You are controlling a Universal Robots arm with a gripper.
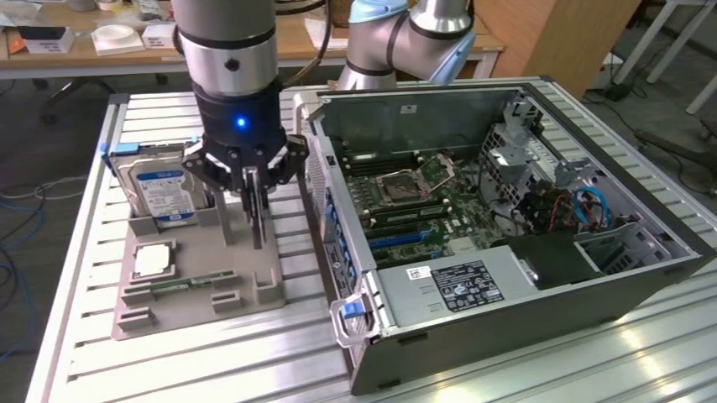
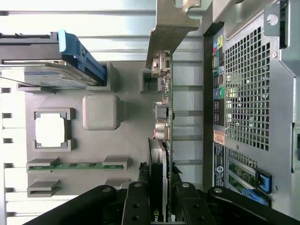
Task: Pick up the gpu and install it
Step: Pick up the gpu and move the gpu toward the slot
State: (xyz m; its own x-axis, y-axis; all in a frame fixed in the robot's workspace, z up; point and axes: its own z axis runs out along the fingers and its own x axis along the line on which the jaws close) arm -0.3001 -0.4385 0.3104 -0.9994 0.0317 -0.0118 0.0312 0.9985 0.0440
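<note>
My gripper (image 1: pixel 255 186) is clamped on the gpu (image 1: pixel 259 220), a thin dark card standing on edge at the parts tray.

I see the slatted aluminium table (image 1: pixel 168 369) carrying an open grey steel computer case (image 1: pixel 538 311) lying on its side. Just beside it, on the exterior view's left, sits the flat grey plastic parts tray (image 1: pixel 191 302). A silver hard drive with a blue label (image 1: pixel 163 189) stands upright on it. The gpu sits between my black fingers (image 2: pixel 136 206), and a narrow green RAM stick (image 1: pixel 180 284) lies nearby.

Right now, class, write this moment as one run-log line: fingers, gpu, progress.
fingers: shut on gpu | gpu: upright at holder, outside case | install: not done
</note>
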